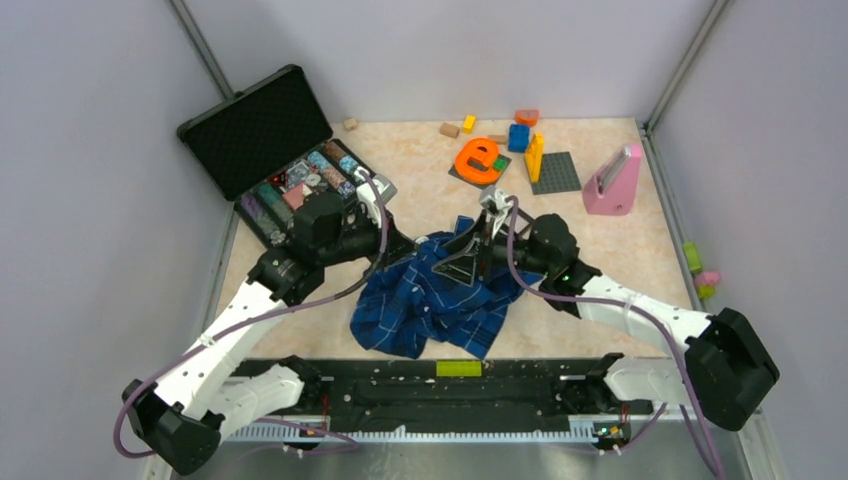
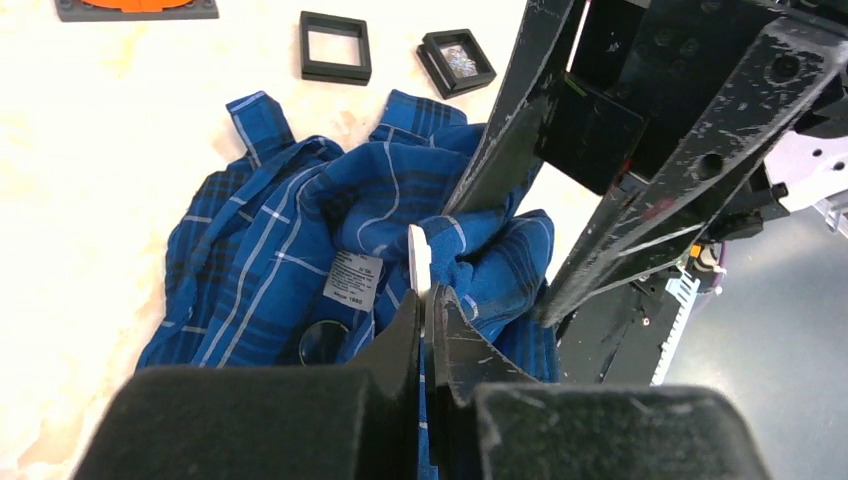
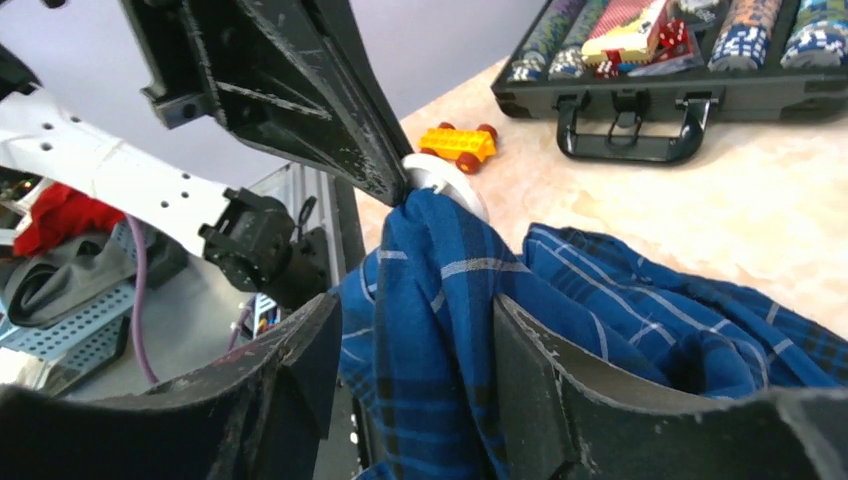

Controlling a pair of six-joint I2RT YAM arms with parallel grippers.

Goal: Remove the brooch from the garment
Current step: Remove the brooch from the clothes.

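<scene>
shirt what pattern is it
The shirt is dark blue plaid with thin pale lines; clearest from the left wrist.

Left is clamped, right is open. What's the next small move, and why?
Probably close the right gripper on the shirt fold standing between its open jaws. The left gripper is shut on the brooch at that fold's top, so bracing the cloth should let it pull free.

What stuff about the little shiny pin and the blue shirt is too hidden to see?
1. Small round silvery brooch: left wrist view shows only its thin edge; the closed left fingers and dark blue plaid shirt hide its face.
2. Top view: the brooch shows only as a small pale spot.
3. Right wrist view: a shirt fold hides whether it is pinned on.
4. White shirt label: print too small to read.
</scene>
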